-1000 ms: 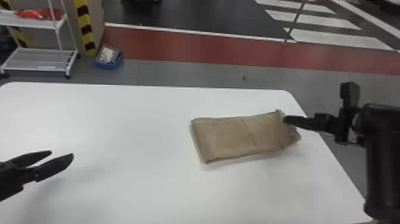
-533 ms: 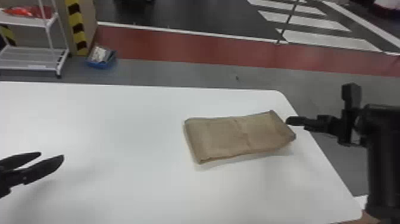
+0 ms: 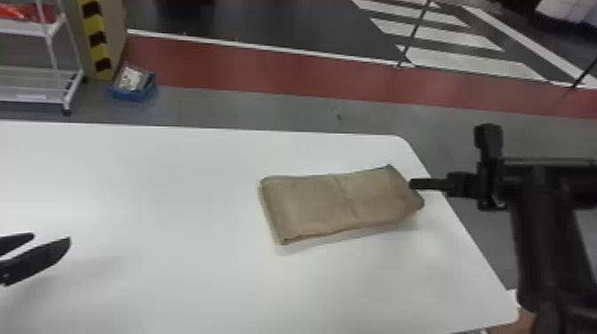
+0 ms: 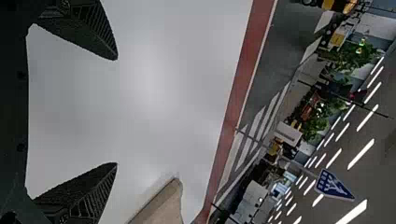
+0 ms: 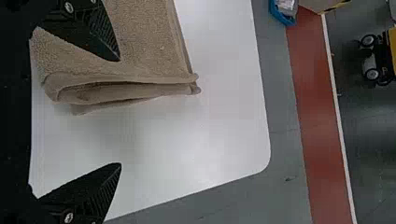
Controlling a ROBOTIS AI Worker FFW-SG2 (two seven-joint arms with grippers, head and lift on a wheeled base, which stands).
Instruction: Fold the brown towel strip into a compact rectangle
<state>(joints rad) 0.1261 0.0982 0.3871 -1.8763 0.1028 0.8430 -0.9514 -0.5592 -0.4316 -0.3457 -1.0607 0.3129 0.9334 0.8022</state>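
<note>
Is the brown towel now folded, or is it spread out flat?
Folded: the brown towel lies as a rectangle, and stacked layers show along its edge in the right wrist view.

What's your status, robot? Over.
Brown towel strip folded in layers. Left gripper open, left of towel. Right gripper open, at towel's right end. No obstacle seen. Over.

You have white rack [image 3: 26, 72] at head view's far left, red items [image 3: 26, 13] on upper shelf. Right of it, black-and-yellow striped tape [image 3: 96, 42], blue bin [image 3: 129, 94] near its foot. Farther right, you see red floor band [image 3: 266, 73], white crosswalk stripes [image 3: 475, 62] beyond. Left wrist view gives you blue sign [image 4: 332, 185], green plants [image 4: 348, 57], ceiling lights [image 4: 361, 154].
</note>
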